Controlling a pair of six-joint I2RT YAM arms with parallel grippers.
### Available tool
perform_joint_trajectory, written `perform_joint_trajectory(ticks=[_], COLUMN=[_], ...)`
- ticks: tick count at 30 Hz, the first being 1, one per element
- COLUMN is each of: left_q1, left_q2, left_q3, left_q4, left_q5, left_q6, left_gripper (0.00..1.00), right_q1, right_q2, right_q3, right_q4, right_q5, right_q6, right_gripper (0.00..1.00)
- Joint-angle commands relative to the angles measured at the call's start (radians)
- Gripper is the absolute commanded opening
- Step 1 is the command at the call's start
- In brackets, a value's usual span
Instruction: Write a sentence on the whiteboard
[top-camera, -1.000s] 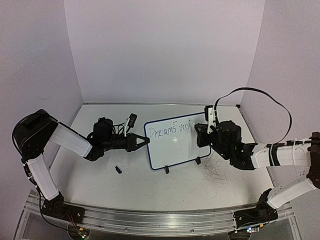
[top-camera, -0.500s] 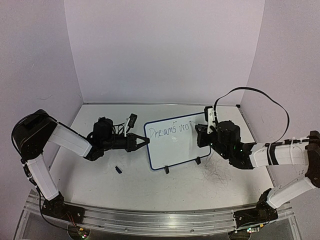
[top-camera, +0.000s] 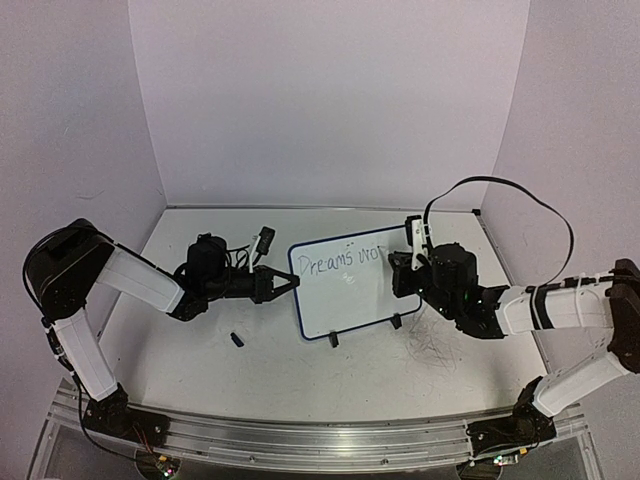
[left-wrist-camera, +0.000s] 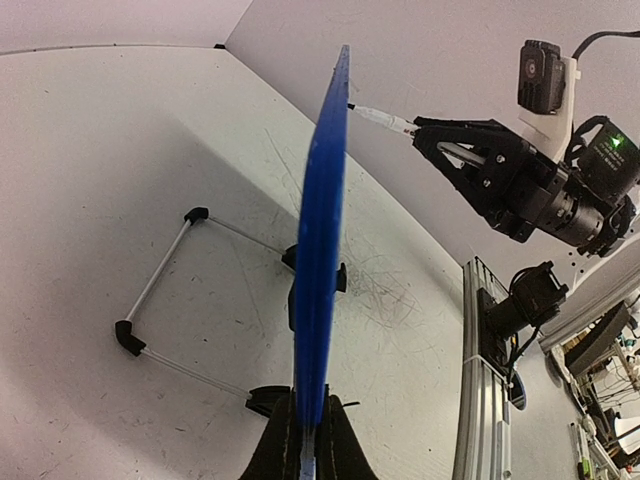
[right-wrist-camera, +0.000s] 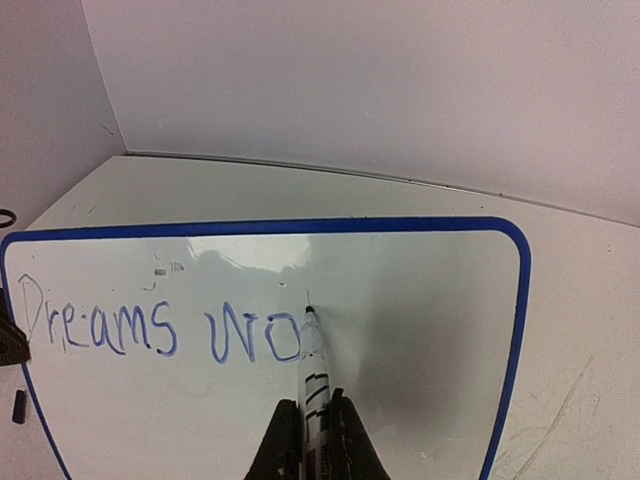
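Both grippers shut: left gripper (left-wrist-camera: 305, 452) pinches whiteboard (right-wrist-camera: 420, 330) edge, upright on tabletop (top-camera: 200, 370); right gripper (right-wrist-camera: 310, 445) clamps marker (right-wrist-camera: 314, 365) w/ tip prob. touching just right of sentence (right-wrist-camera: 150, 330), "Dreams wo" so far; blank space lies rightward.

— What stands around the whiteboard (top-camera: 350, 300)?
— The left gripper (top-camera: 288, 285) has its jaws clamped on the left edge. The right gripper (top-camera: 402, 268) holds a marker (right-wrist-camera: 313, 370) to the right part of its face. A wire stand (left-wrist-camera: 160, 290) juts out behind.
— And free room?
— The tabletop (top-camera: 400, 390) in front of it, but for a small black object (top-camera: 237, 340) to the front left.
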Motion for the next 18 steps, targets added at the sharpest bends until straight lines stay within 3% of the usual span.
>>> perform_joint_trajectory(ticks=[1,18], left_q1=[-0.012,-0.012], left_q2=[-0.023,-0.025], left_q3=[0.027,0.030], left_q4=[-0.022,-0.026], left_q5=[0.013,0.012], left_q6=[0.019,0.021], left_gripper=[0.00,0.00], right_q1=[-0.001,-0.001], right_q2=[0.009,-0.023], right_q3=[0.021,-0.015], right_q4=[0.010,-0.065], right_q5=[0.023,0.019], right_q6=[-0.002,0.028], right_gripper=[0.00,0.00])
